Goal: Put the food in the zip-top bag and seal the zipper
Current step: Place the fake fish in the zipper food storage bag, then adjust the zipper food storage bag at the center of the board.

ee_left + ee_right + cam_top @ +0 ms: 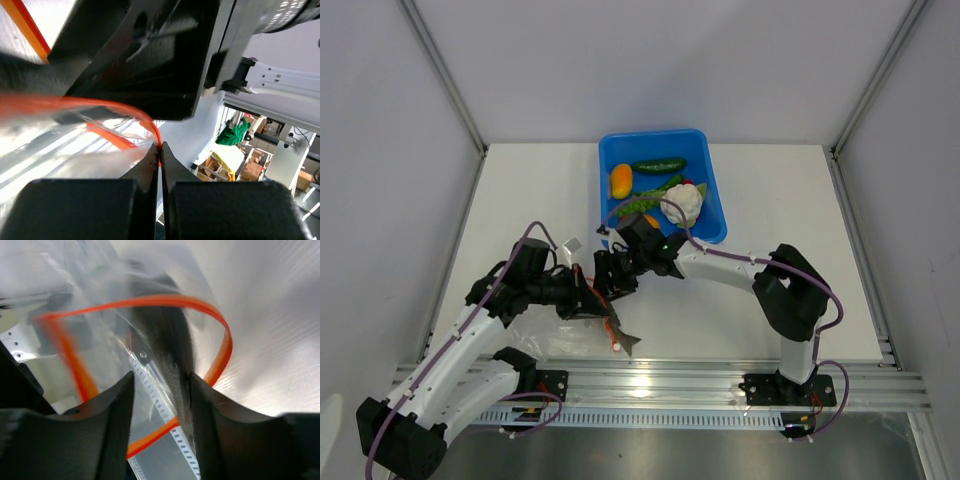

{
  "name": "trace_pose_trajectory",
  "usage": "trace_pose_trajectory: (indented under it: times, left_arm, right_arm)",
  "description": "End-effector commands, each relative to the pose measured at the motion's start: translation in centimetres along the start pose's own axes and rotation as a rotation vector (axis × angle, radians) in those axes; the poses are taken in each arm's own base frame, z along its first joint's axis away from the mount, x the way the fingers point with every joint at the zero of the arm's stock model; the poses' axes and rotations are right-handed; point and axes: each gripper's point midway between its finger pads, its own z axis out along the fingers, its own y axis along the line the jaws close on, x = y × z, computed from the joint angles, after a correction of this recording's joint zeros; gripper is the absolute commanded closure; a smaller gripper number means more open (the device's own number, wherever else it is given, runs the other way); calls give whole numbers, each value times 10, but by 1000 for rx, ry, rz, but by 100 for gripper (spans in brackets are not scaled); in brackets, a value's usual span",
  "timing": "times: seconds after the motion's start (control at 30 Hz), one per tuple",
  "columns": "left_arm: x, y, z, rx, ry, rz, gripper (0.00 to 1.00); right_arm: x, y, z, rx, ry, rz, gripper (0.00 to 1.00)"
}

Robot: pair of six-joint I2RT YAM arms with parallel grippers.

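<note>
Here our left gripper (pixel 160 150) is clenched on the zipper (pixel 115 107) of the zip-top bag (pixel 542 335), near-left on the table (pixel 770 200). Our right gripper (pixel 160 385) stands parted over its mouth, the grey fish (pixel 167 340) blurred between, contact unclear.

Overhead from behind, wrists close — sharing zipper (pixel 150 301)

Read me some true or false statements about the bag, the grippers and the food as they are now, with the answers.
The left gripper is shut on the zipper. True.
The zip-top bag is sealed. False: its mouth gapes open in a loop.
The cauliflower sits in the blue tub. True.
The right gripper is clamped shut. False: its fingers stand apart.
The grey fish lies in the tub. False: it lies partway in the bag's mouth, well clear of the tub.
</note>
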Motion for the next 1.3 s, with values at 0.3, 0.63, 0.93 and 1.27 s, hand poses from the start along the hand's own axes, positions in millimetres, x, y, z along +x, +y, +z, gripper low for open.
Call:
trace_pose_trajectory:
  times: [0.3, 0.63, 0.93, 1.27]
  left_arm:
    - [-6, -24, -1, 87, 12, 36, 99]
    - [-9, -28, 4, 111, 37, 34, 100]
    - [-8, -33, 2, 123, 51, 30, 99]
    - [-6, -31, 2, 124, 61, 20, 100]
  right_arm:
    - [18, -1, -58, 110, -21, -102, 44]
    - [50, -36, -104, 180, 8, -68, 48]
    - [50, -69, -64, 127, 36, -158, 49]
    - [19, -84, -20, 122, 6, -219, 51]
